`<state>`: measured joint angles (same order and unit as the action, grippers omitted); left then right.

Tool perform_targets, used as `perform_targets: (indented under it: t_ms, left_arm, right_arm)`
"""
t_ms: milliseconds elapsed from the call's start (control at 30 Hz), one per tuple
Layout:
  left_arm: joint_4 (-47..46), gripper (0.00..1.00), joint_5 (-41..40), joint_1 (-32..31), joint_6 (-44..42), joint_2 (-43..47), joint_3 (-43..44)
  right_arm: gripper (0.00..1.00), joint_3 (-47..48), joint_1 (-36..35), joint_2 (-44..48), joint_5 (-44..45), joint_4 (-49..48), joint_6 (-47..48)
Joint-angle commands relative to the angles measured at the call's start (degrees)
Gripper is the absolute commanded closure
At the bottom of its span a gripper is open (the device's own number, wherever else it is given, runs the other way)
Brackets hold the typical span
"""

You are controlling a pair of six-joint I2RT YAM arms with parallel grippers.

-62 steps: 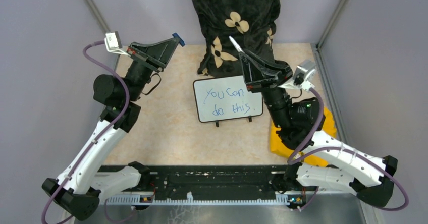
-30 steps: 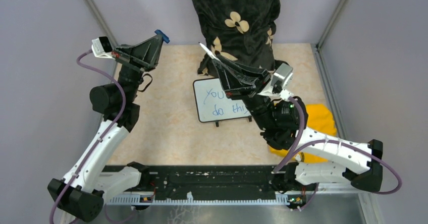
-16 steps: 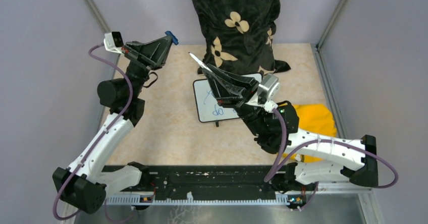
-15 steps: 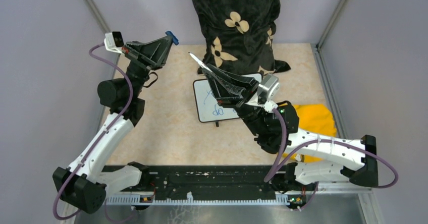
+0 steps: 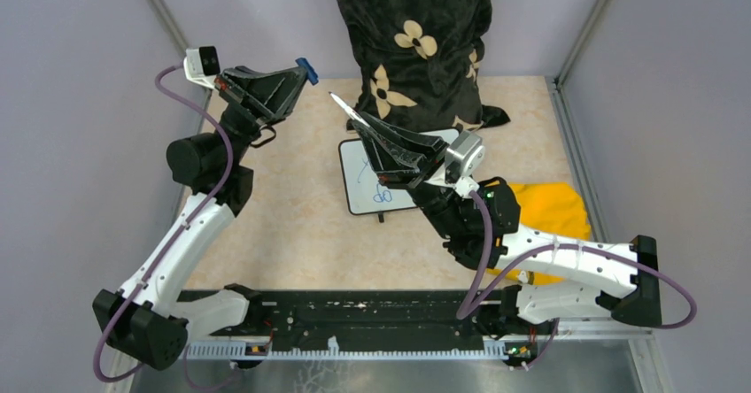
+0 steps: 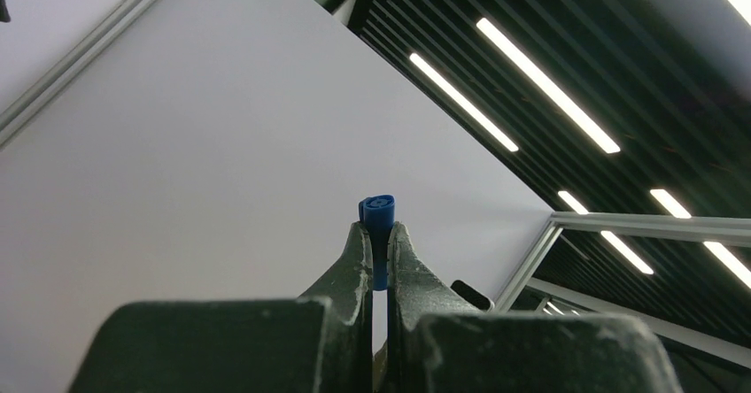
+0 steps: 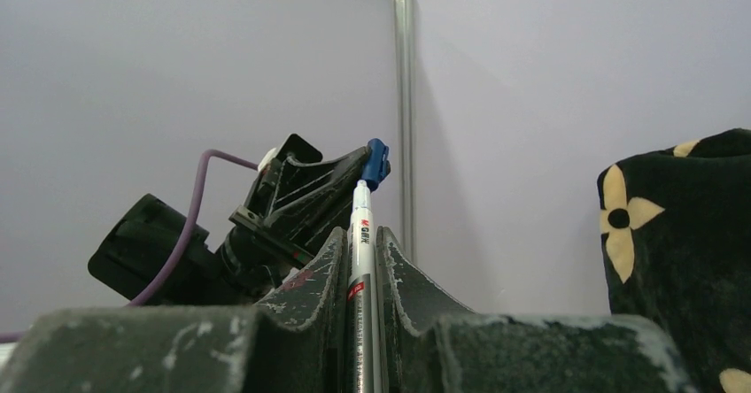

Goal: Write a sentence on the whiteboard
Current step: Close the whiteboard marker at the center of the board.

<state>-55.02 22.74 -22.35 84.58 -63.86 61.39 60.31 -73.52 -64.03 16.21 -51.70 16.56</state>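
Left gripper [image 6: 377,238] pinching a small blue plastic cap [image 6: 378,209], held high, right gripper [image 7: 363,242] pinching a slim white marker pen [image 7: 361,211] above the black-framed white whiteboard [image 5: 356,189] on the beige worktop [image 5: 292,225], its blue handwritten sentence [image 5: 382,196] mostly hidden under that arm.

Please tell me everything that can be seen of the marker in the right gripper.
The marker is slim, with a white barrel bearing red and black print; its free end looks uncapped. The right gripper's fingers are shut on the barrel, one each side. It is raised above the whiteboard, tip slanting up, touching nothing else.
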Motion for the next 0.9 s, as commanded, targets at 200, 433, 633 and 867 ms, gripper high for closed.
perform_targets:
  t_ms: [200, 433, 633, 867]
  left_arm:
    - [-3.58, 1.00, 4.32, -0.24, -0.22, -1.14, 2.71]
    - [-4.54, 1.00, 4.61, -0.76, -0.38, -1.10, 2.76]
    - [-6.40, 1.00, 4.28, -0.85, 0.26, -0.92, 2.09]
    - [-8.69, 1.00, 1.48, -0.94, 0.76, 0.50, 0.26]
  right_arm:
    - [1.00, 1.09, -1.07, -0.13, 0.01, -1.63, 0.80]
    - [1.00, 1.15, -1.27, -0.39, 0.03, -1.47, 0.84]
    - [1.00, 1.13, -1.39, -0.57, 0.14, -1.38, 0.96]
    - [1.00, 1.13, -1.53, -0.65, -0.16, -1.47, 0.80]
